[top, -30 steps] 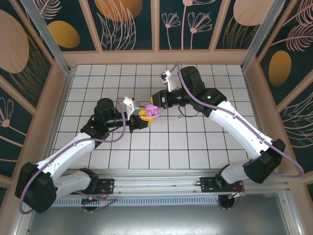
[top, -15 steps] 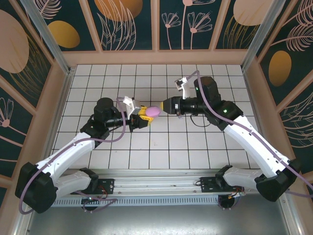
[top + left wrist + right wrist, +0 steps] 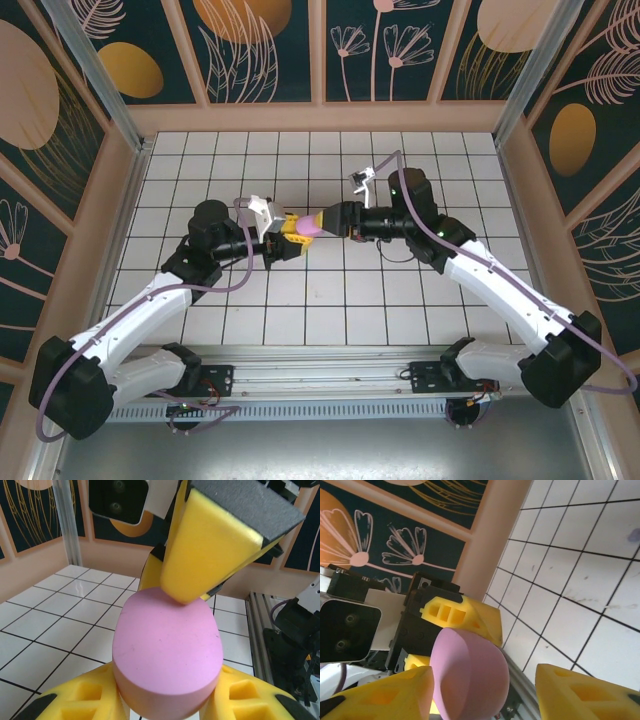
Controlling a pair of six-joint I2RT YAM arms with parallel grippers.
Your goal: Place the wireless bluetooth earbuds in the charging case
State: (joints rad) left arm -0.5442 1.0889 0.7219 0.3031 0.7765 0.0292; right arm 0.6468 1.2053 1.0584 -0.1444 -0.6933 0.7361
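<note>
My left tool (image 3: pixel 290 233) is clenched on the pink charging case (image 3: pixel 311 227), holding it in the air over the middle of the desk (image 3: pixel 300 300), and from here the case looks closed. To its right, my right tool (image 3: pixel 330 218) has its jaws parted around the case's free end, with one pad touching it but no clamp. I judge that the earbuds are seated already. A faint purple speck (image 3: pixel 634 534) on a tile may be a mark, too small to tell, but opening and inserting look done.

no legible text, no labels — none
</note>
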